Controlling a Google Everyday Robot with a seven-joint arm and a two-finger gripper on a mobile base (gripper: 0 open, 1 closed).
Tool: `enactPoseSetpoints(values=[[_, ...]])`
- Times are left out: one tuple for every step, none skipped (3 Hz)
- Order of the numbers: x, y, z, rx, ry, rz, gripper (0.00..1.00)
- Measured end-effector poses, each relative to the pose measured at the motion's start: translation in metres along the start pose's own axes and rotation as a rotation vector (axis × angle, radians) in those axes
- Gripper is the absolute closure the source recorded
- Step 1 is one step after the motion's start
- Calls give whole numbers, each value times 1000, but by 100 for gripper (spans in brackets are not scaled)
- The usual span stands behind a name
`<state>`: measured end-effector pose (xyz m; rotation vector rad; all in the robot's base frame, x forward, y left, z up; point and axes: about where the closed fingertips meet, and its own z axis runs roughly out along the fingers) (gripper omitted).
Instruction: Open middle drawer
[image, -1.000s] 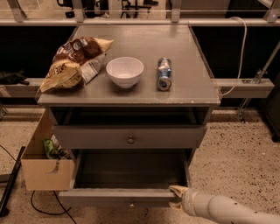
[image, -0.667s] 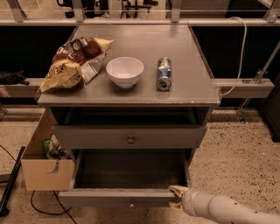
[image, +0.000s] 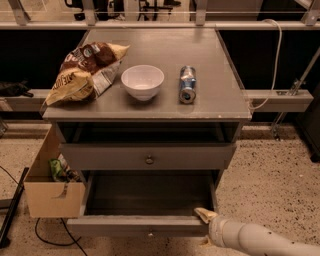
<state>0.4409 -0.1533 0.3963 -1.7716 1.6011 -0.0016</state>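
While the middle drawer (image: 130, 225) lies crosswise, the pincer (image: 204, 215), state unclear, touches its corner.

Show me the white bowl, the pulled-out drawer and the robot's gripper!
white bowl (image: 142, 81): camera view, inside of the bowl.
middle drawer (image: 130, 226): camera view, its flat front panel.
gripper (image: 204, 215): camera view, its pale tip at the drawer's front right corner.

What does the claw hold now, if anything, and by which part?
Cannot be told. The claw sits at the right end of the front edge of the open middle drawer; no grip is visible.
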Motion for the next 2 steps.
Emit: enactPoseSetpoints(values=[[0, 0, 0, 0, 0, 0, 0], [0, 0, 0, 0, 0, 0, 0]])
